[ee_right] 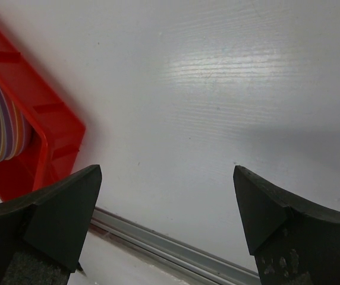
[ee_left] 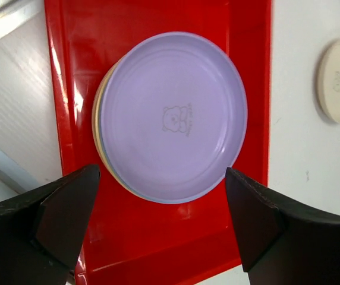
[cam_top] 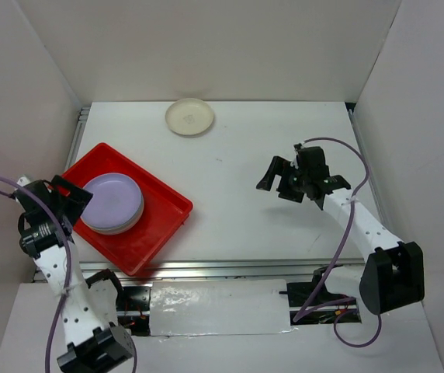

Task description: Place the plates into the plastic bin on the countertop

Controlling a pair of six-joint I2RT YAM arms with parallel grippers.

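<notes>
your left claw (ee_left: 161, 177) hangs wide open, holding nothing, over the stack of small round plastic plates (cam_top: 112, 203), purple on top, inside the shallow red plastic bin (cam_top: 158, 223). your right claw (ee_right: 167, 172) is wide open and empty above the white desk (cam_top: 245, 148). one cream round plate (cam_top: 190, 116) sits alone at the desk's far edge.

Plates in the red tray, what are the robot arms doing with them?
Right now neither arm is putting small plates into the red plastic bin. A stack of plates, with a purple plate on top, already sits in it. The left arm points its open jaws at that stack, gripping nothing. The right arm hovers over the bare countertop, jaws open and empty. One cream plate lies outside, near the far edge.
</notes>
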